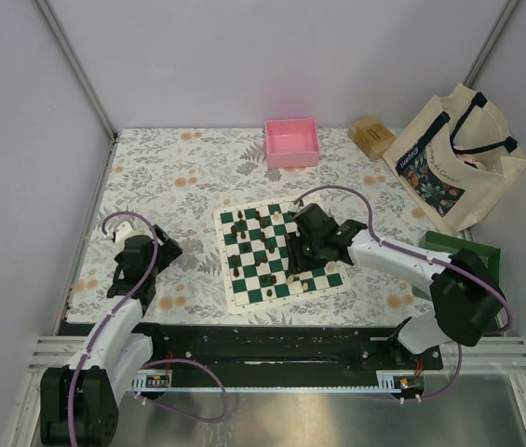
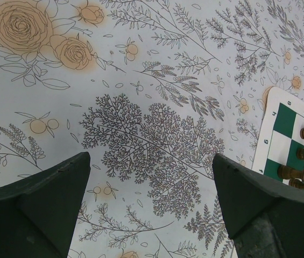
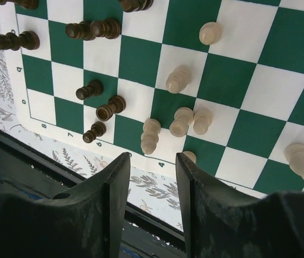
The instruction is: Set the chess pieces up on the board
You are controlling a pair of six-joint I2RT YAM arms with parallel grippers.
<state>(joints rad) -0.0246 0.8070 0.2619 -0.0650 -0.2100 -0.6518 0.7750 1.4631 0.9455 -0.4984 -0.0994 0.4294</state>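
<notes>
The board [image 1: 255, 281], a green and white checked mat, lies mid-table with dark chess pieces [image 1: 251, 216] on its left and back squares. In the right wrist view dark pieces [image 3: 110, 107] stand at left and cream pieces [image 3: 178, 78] cluster in the middle. My right gripper [image 3: 153, 161] hangs over the board's [image 3: 290, 40] near edge, open, nothing between its fingers; one cream piece [image 3: 190, 156] peeks beside the right fingertip. My left gripper [image 2: 150, 166] is open over bare tablecloth left of the board [image 2: 286, 121], empty.
A pink tray [image 1: 291, 142] stands at the back centre. A tan block [image 1: 370, 137] and a printed tote bag [image 1: 456, 158] sit back right. A dark green tray [image 1: 460, 250] lies right of the board, partly behind my right arm. Black rails [image 1: 272, 345] run along the table's near edge.
</notes>
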